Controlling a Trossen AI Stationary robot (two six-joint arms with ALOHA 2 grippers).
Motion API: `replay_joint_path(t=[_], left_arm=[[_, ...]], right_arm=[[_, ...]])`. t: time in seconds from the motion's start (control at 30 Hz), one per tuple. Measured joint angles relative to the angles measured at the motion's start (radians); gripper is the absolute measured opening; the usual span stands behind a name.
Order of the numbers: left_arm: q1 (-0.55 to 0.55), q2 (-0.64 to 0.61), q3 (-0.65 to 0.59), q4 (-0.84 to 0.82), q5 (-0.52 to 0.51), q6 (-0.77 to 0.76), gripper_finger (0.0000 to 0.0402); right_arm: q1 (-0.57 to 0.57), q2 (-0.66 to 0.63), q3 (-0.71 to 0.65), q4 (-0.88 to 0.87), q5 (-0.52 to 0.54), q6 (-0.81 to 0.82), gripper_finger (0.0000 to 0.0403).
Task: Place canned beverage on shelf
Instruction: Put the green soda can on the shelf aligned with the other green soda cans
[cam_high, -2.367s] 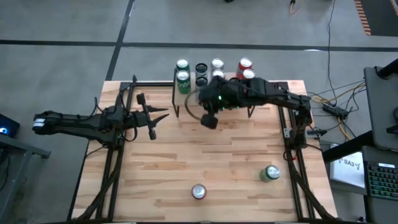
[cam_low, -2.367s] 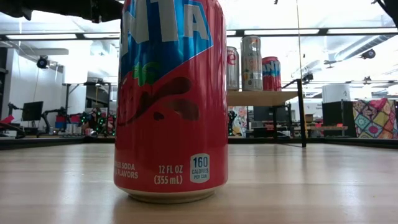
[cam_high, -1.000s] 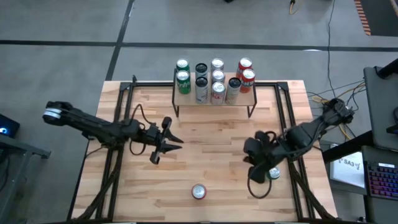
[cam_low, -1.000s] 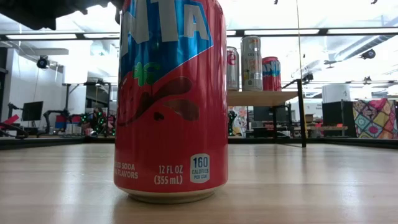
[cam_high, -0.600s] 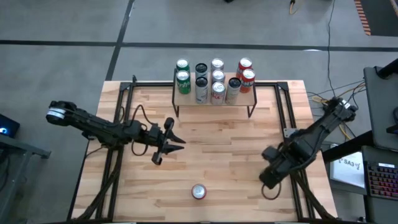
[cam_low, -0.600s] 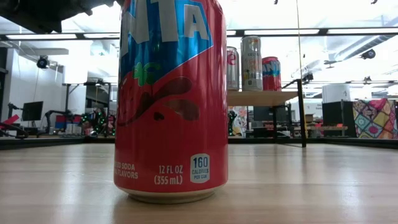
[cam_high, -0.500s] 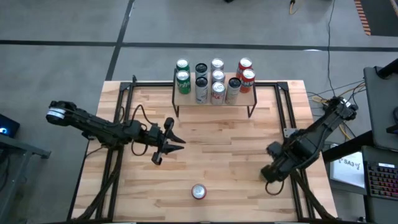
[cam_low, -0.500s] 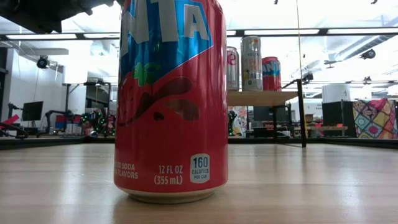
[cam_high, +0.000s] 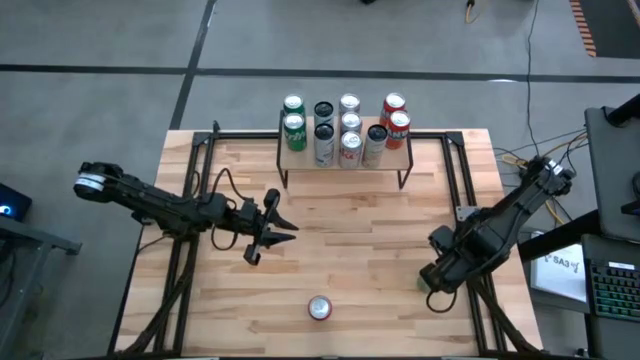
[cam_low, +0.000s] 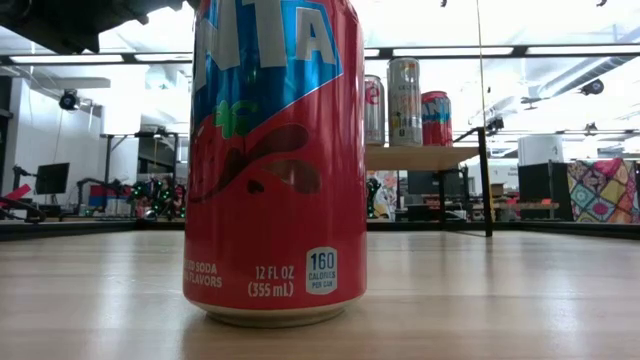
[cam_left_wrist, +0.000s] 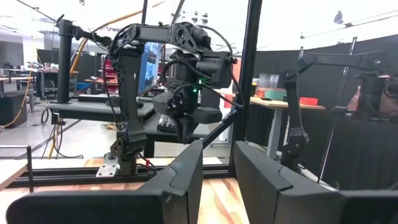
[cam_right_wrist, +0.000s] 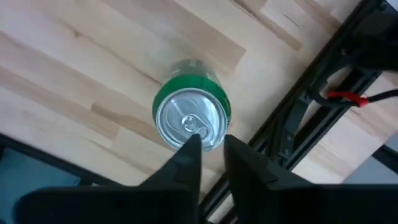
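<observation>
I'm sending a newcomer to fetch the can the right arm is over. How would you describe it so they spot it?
On the butcher-block table, look at the near right corner beside the black frame rail. Under the right gripper stands an upright green can with a silver top; the only other loose can is red.

Bright ceiling strip lights (cam_low: 560, 57) wash the room evenly, so shadows on the table (cam_high: 340, 230) stay soft and faint. The big red can (cam_low: 275, 160) up close shows streaky glare down its side. The green can (cam_right_wrist: 191, 121) has a shiny, reflective lid. The far room looks slightly hazy.
</observation>
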Motion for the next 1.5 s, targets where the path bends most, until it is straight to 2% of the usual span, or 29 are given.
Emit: replay_joint_path(t=[0.13, 0.27, 0.53, 0.9, 1.07, 1.2, 1.5], left_arm=[[0.0, 0.0, 0.0, 0.0, 0.0, 0.014, 0.0077], [0.0, 0.0, 0.0, 0.0, 0.0, 0.025, 0.0077], [0.0, 0.0, 0.0, 0.004, 0.001, 0.026, 0.0077], [0.0, 0.0, 0.0, 0.0, 0.003, 0.053, 0.0077], [0.0, 0.0, 0.0, 0.0, 0.003, 0.053, 0.0077], [0.0, 0.0, 0.0, 0.0, 0.003, 0.053, 0.0077], [0.0, 0.0, 0.0, 0.0, 0.003, 0.08, 0.0077]], right_arm=[[-0.001, 0.022, -0.002, -0.07, -0.03, 0.105, 0.0101], [-0.002, 0.024, 0.005, -0.072, -0.018, 0.041, 0.0117], [-0.004, 0.027, 0.005, -0.076, -0.006, -0.038, 0.0116], [-0.013, 0.052, 0.005, -0.059, 0.013, -0.052, 0.0116], [-0.014, 0.05, 0.005, -0.061, 0.033, 0.066, 0.0126], [-0.014, 0.05, 0.007, -0.047, -0.006, 0.07, 0.0152], [-0.014, 0.049, 0.007, 0.064, -0.076, 0.092, 0.025]])
